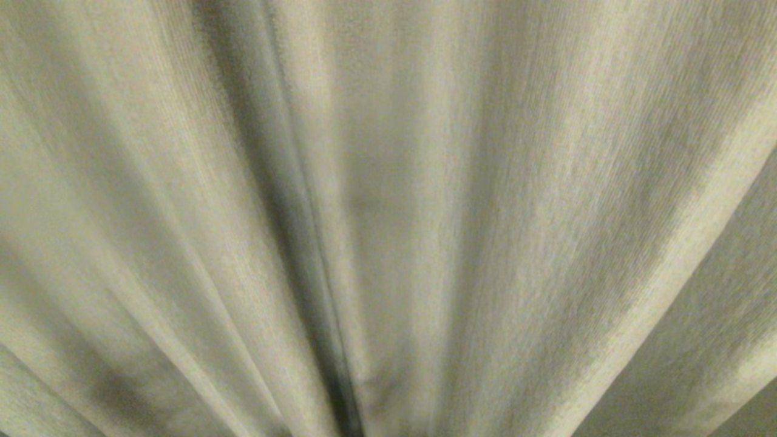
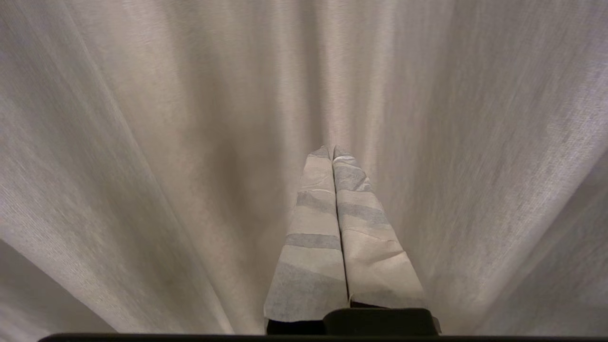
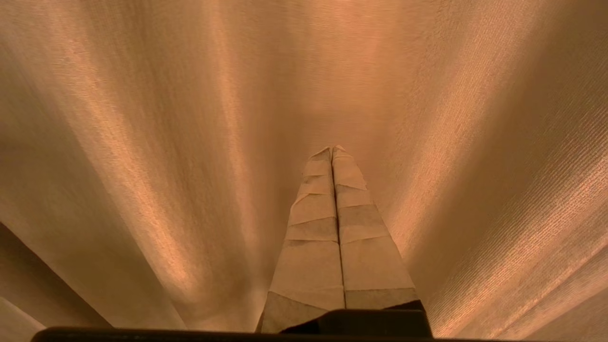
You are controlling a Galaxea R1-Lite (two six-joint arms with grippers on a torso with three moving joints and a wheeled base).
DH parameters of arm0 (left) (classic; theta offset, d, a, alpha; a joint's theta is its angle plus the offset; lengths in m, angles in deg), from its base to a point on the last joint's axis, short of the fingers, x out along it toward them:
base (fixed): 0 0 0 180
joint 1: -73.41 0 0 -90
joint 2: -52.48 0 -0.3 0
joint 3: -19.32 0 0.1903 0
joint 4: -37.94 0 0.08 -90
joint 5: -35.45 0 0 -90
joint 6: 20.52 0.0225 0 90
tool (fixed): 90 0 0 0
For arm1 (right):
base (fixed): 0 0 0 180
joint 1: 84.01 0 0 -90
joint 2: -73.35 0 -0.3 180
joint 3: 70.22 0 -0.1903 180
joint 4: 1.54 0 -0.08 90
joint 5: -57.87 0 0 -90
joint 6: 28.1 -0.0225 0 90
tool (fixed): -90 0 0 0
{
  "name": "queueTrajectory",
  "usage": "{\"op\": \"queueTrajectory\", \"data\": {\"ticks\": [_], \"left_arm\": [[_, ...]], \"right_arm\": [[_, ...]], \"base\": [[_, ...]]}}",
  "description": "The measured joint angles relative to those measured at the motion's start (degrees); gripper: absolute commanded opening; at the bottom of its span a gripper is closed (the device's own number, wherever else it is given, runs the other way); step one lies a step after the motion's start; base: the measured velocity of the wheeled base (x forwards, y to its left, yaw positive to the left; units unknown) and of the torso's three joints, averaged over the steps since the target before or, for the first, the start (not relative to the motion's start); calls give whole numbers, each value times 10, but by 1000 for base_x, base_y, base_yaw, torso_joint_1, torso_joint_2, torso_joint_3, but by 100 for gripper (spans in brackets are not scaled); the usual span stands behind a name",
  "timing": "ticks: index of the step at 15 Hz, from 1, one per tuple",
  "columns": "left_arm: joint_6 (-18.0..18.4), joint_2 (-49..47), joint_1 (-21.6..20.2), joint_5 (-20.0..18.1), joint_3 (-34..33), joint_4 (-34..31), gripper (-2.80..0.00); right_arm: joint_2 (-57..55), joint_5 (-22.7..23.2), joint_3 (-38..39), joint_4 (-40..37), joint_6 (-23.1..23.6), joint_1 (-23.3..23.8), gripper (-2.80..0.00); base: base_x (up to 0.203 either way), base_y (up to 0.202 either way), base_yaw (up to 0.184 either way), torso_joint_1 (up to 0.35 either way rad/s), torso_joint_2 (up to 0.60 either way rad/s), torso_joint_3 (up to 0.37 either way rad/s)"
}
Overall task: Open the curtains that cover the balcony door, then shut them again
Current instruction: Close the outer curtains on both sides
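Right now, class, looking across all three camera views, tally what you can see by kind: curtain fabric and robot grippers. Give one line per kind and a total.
Curtains: 1 run of beige pleated fabric, filling every view.
Grippers: 2, the left gripper and the right gripper, both with tape-wrapped fingers pressed together, tips close to the fabric.
Total: 3.

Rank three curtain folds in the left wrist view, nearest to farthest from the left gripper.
1. Central pleat of the curtains, straight ahead of the shut left gripper.
2. Pale ridge fold, off to one side.
3. Shadowed outer fold, opposite side; too close to call against 2.
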Motion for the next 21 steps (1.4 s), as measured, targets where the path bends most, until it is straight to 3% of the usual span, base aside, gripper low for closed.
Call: {"op": "queueTrajectory", "data": {"ticks": [21], "left_arm": [[-1,0,0,0,0,0,-280]], "right_arm": [[0,0,0,0,0,0,-280]], "base": [[0,0,0,0,0,0]]}}
